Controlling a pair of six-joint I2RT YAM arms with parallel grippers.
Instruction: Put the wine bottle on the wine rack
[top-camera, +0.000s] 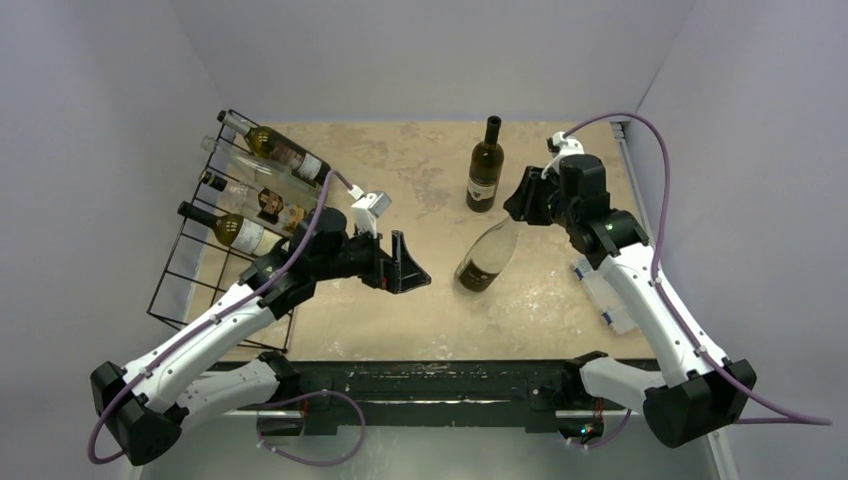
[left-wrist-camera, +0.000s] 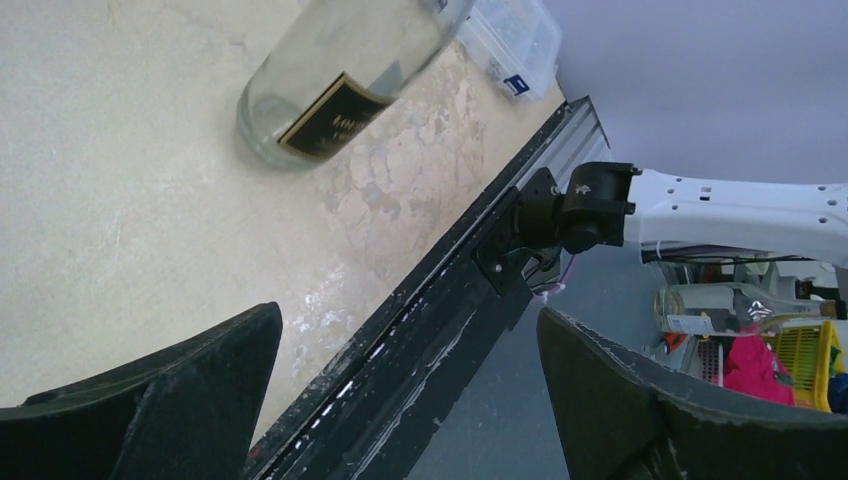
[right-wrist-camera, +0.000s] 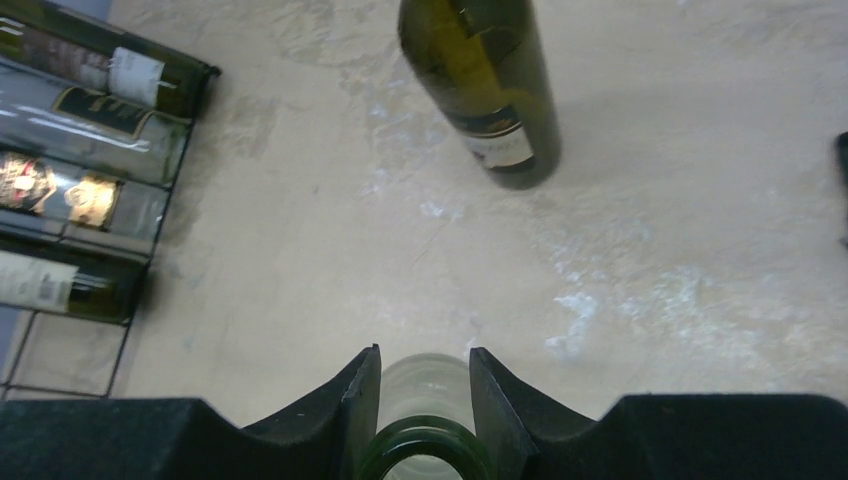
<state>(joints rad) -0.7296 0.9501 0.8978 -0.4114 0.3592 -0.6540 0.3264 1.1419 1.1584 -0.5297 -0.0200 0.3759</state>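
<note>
The black wire wine rack (top-camera: 190, 275) stands at the table's left and holds several bottles lying in it; its end shows in the right wrist view (right-wrist-camera: 160, 215). A clear wine bottle (top-camera: 487, 258) with a dark label leans tilted at mid-table. My right gripper (top-camera: 522, 205) is shut on its neck (right-wrist-camera: 425, 385), the fingers (right-wrist-camera: 365, 385) on both sides of the mouth. Its base shows in the left wrist view (left-wrist-camera: 330, 95). My left gripper (top-camera: 412, 272) is open and empty (left-wrist-camera: 410, 390), just left of the bottle's base and apart from it.
A dark green bottle (top-camera: 486, 168) stands upright at the back, close to my right gripper; it also shows in the right wrist view (right-wrist-camera: 490, 90). A small clear plastic parts box (top-camera: 605, 295) lies at the right edge. The table's black front rail (left-wrist-camera: 440, 300) is near.
</note>
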